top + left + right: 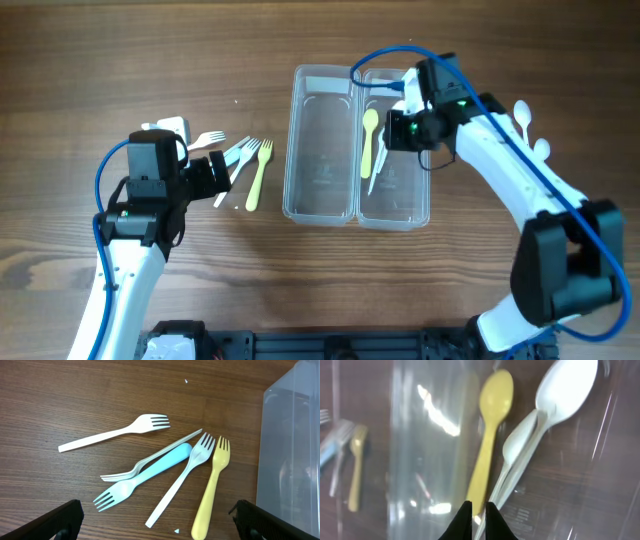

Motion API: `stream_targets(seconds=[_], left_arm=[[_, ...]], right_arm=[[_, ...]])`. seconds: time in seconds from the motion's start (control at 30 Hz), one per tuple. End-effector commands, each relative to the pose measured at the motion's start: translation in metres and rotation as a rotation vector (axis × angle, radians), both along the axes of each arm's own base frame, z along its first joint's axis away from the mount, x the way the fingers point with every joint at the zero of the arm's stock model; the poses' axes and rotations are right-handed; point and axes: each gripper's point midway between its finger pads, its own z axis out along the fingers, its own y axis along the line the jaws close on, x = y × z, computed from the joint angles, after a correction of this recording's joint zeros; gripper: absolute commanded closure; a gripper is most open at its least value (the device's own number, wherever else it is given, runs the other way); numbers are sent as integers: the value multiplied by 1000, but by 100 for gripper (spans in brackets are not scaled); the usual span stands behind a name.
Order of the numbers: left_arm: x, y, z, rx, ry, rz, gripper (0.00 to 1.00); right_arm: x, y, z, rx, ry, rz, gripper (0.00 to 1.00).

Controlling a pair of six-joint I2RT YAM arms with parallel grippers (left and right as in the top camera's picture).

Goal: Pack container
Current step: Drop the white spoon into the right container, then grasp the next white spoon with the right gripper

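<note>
Wooden table, container beneath right fingers

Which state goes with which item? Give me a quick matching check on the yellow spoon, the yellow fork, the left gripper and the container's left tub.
Things:
1. yellow spoon
2. yellow fork
3. left gripper
4. left tub

States:
A. open, above the forks
B. holds nothing
C. lying in the right tub
D. on the table, beside the container

Pairs: 1-C, 2-D, 3-A, 4-B.
</note>
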Motion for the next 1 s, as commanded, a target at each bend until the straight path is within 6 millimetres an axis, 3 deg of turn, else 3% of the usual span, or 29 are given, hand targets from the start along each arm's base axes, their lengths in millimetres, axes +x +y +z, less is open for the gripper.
stream_targets(seconds=[0.0,0.1,0.2,0.23,0.33,0.47,0.53,0.6,0.77,0.97], left_arm=[[5,1,8,22,-20,-15,0],[5,1,8,21,-19,-14,0],[5,1,8,22,-19,-14,0],[5,1,8,22,-20,-14,0],[5,1,8,21,-20,-14,0],[5,1,8,22,-20,-14,0],[5,1,8,22,-19,-14,0],[5,1,8,22,-19,-14,0],[5,1,8,21,-19,-15,0],[5,1,8,22,-19,-15,0]], right_arm=[[11,0,37,-21,-129,69,75],[21,-20,74,-66,-238,38,63],[33,-87,109,-204,-350,-146,58],[34,-118,117,-260,-367,-226,58],[32,-191,115,-336,-339,-401,58],[24,-259,88,-362,-243,-558,57],[26,-280,71,-366,-211,-598,52],[32,-291,50,-363,-186,-590,43],[48,-288,-13,-345,-118,-436,48],[61,-290,-39,-391,-138,-298,43]])
